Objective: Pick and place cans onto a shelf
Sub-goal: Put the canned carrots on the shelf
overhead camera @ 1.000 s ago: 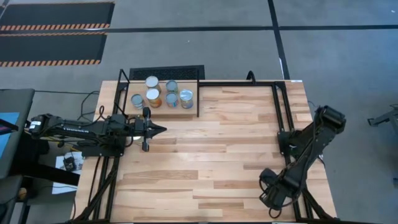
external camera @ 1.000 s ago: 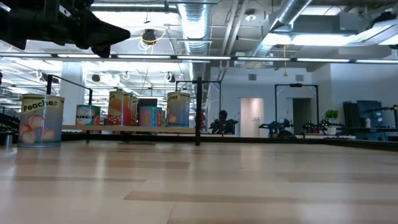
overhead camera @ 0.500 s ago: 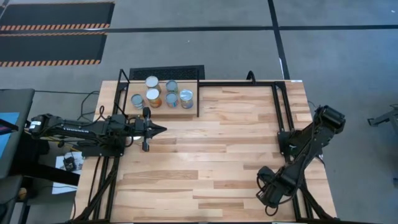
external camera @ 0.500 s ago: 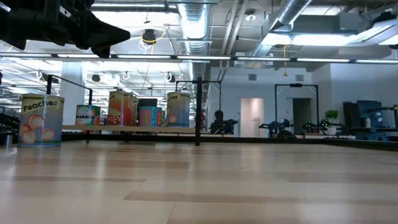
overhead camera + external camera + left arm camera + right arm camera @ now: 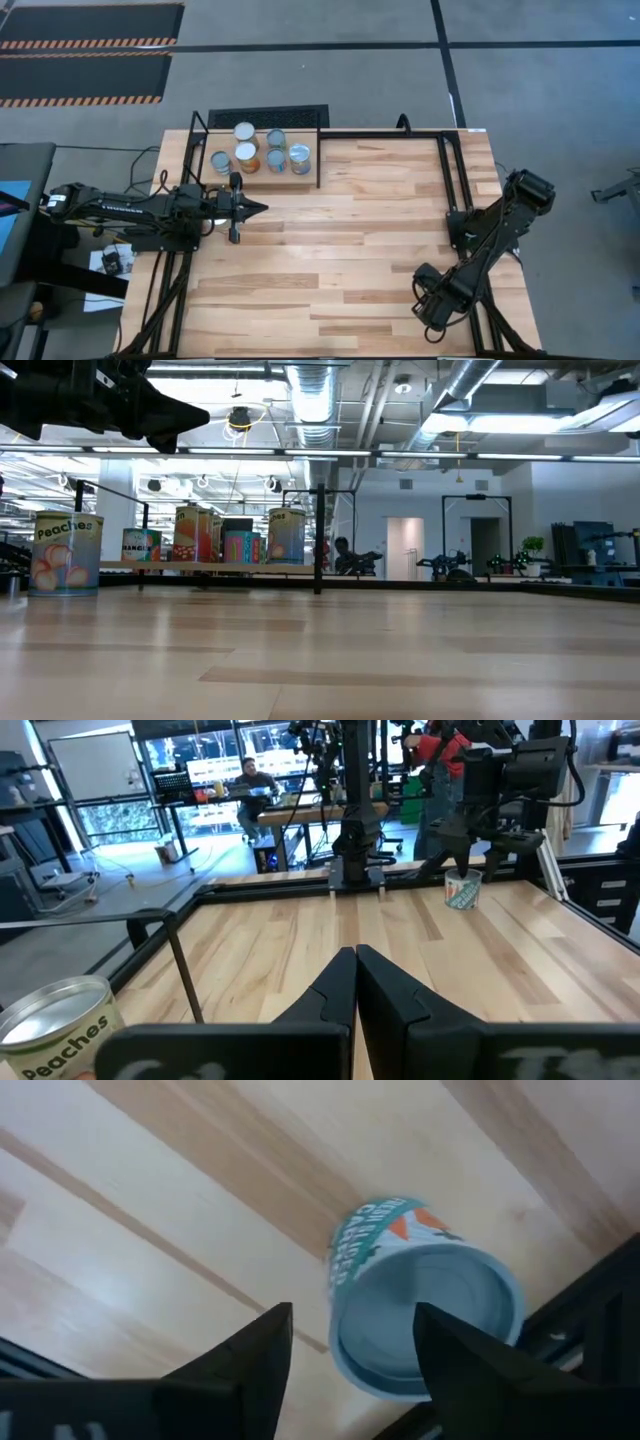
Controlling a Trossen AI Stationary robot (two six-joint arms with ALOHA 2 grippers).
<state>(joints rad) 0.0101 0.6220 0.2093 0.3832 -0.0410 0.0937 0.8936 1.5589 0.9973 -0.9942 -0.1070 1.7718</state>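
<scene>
Six cans (image 5: 259,150) crowd the shelf (image 5: 300,172); right end effector (image 5: 352,1342) spread above another can (image 5: 420,1308).

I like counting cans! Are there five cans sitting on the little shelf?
No, six cans stand on the shelf; another, the peaches can, stands beside it on the table.
</scene>
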